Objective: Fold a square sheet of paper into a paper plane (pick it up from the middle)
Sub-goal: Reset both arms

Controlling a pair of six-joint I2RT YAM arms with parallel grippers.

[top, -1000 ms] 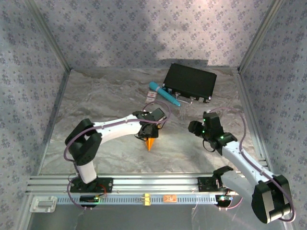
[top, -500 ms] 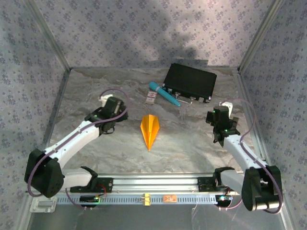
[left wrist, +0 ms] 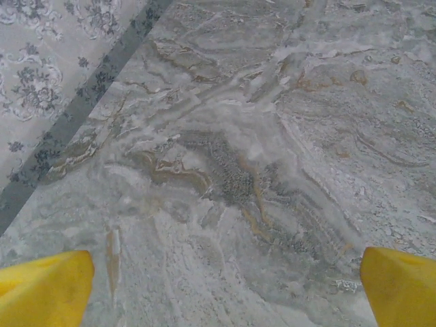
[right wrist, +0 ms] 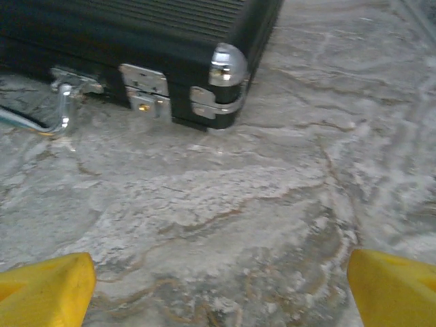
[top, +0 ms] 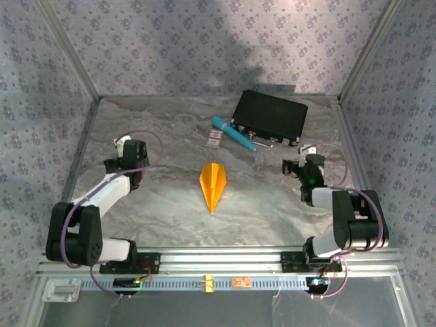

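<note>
1. Top external view: the orange-yellow paper plane (top: 212,185), a narrow pointed dart with a centre crease, is lying flat near the middle of the grey marbled table (top: 163,204). Its nose is pointing at the near edge, and neither arm is touching it.
2. The left gripper (top: 122,146) is sitting near the table's left edge, well apart from the plane. In the left wrist view its yellow fingertips (left wrist: 42,291) are standing spread wide over bare table, holding nothing.
3. The right gripper (top: 300,163) is sitting near the right edge. In the right wrist view its fingertips (right wrist: 43,291) are likewise gaping wide and empty, facing the black rectangular case (right wrist: 136,41).
4. The case is lying toward the far right corner, with a teal cylindrical pen (top: 233,133) just beside it and a small white-and-red card (top: 215,139) beside the pen.
</note>
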